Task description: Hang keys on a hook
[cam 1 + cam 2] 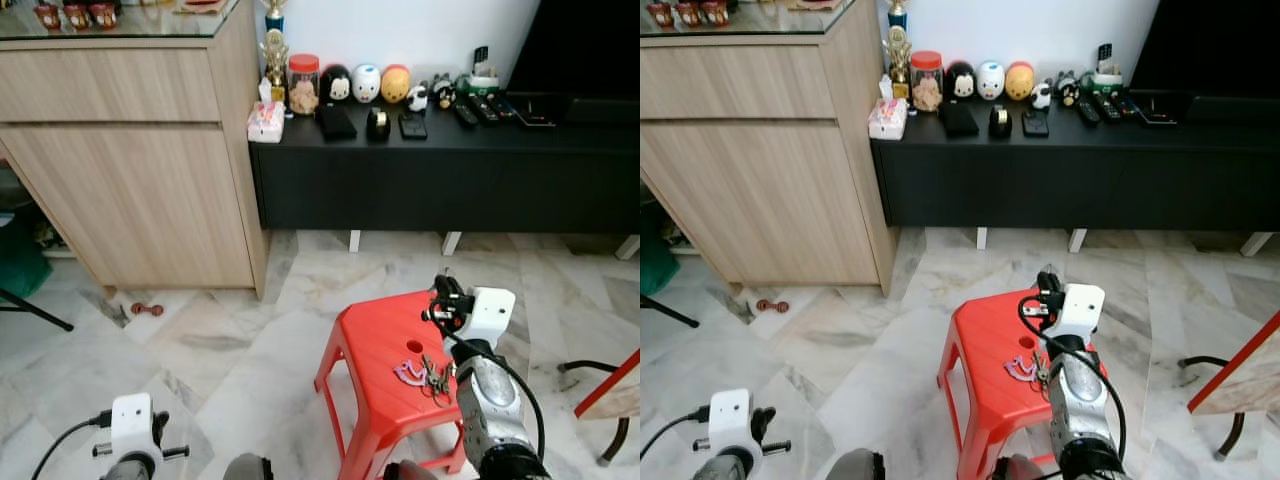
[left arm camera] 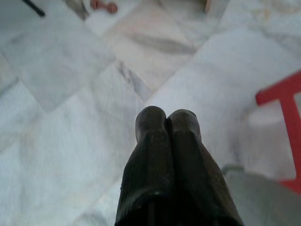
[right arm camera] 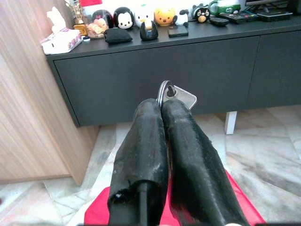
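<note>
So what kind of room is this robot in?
Probably a home living room: a low black TV console lined with toy figures and remotes, a wooden cabinet, marble floor, and a red plastic stool.

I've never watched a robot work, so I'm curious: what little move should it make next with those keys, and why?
Probably lift the right gripper straight up a little. Its fingers are shut on the key ring at their tips, and another bunch of keys lies apart on the red stool. No hook can be made out nearby, so clearing the stool comes first.
</note>
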